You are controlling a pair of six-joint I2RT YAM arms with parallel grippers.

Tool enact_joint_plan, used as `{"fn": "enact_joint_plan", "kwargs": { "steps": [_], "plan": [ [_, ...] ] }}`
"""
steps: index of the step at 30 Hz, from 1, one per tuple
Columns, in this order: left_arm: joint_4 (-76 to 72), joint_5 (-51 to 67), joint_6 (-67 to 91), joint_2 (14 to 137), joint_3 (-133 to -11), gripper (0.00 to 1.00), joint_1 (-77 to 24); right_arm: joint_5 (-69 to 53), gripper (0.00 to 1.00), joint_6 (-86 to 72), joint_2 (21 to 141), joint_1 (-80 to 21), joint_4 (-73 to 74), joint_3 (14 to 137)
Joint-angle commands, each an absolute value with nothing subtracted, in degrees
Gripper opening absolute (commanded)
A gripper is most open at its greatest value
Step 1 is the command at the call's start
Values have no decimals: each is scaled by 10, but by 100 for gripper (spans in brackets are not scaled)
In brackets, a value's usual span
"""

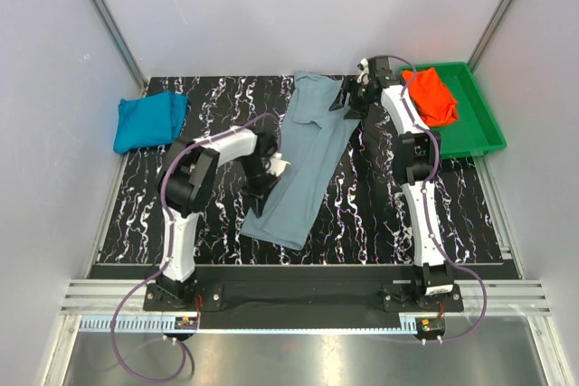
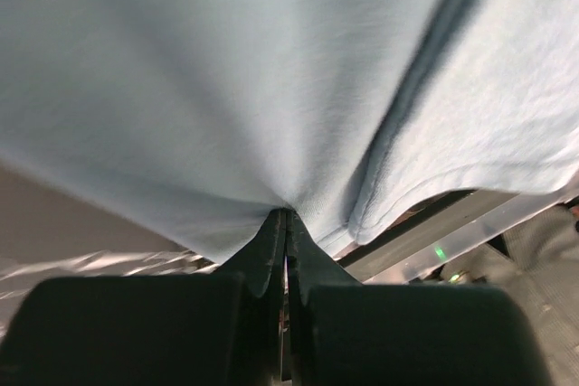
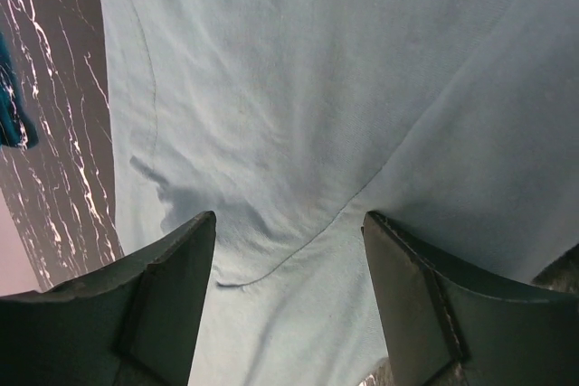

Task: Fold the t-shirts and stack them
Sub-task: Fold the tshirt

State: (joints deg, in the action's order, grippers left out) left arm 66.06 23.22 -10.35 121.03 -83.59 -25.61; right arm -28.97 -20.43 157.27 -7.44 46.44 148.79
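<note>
Cloth of the grey-blue t-shirt (image 1: 308,146) lies in a long, narrow, part-folded strip down the middle of the black marbled tabletop (image 1: 362,214), its far end near the back edge and its near end skewed toward the left arm. The left gripper (image 2: 286,219) is clamped tight on a pinch of the shirt's left edge close to its near end, and the fabric tents up from its closed tips in the left wrist view. The right gripper (image 3: 288,223) hovers spread wide over the shirt's far right part, holding nothing, with a seam running across the cloth beneath it. The teal-blue t-shirt (image 1: 149,121) sits folded at the far left of the tabletop, well apart, and the orange-red t-shirt (image 1: 431,97) lies bunched in the green tray (image 1: 475,137) at the far right. With only one side held, a pull by the left arm would likely drag or twist the whole strip rather than fold it, spoiling the creases it has. The left pinch looks shallow and may have caught one layer only, so the layers could slide apart when lifted. If the right gripper closes where it is, it could seize a mid-panel wrinkle instead of an edge, giving a lopsided fold that would stack badly on the teal one.
</note>
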Motion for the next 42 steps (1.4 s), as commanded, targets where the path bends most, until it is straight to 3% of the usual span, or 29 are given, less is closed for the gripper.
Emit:
{"fn": "enact_joint_plan", "kwargs": {
  "steps": [1, 14, 25, 30, 35, 37, 38, 39, 42],
  "plan": [
    [611, 234, -98, 1229, -818, 0, -314, -249, 75, -174, 1610, -82, 454, 1520],
    [616, 229, -91, 1255, -866, 0, -418, -251, 75, -168, 1631, -100, 439, 1562],
    [616, 213, -91, 1271, -898, 0, -438, -237, 77, -137, 1622, -101, 444, 1570],
    [622, 192, -112, 1223, -900, 1, -430, -209, 82, -87, 1561, -98, 448, 1540],
    [635, 188, -130, 1147, -884, 22, -411, -179, 82, -61, 1476, -91, 454, 1511],
    [638, 184, -132, 1117, -868, 51, -403, -168, 82, -43, 1444, -90, 456, 1479],
    [638, 180, -134, 1088, -862, 56, -402, -161, 82, -36, 1411, -90, 458, 1466],
    [642, 179, -136, 1075, -846, 69, -399, -156, 82, -24, 1394, -91, 460, 1436],
    [637, 171, -145, 1016, -817, 83, -397, -161, 80, 27, 1319, -92, 468, 1350]
  ]
}}
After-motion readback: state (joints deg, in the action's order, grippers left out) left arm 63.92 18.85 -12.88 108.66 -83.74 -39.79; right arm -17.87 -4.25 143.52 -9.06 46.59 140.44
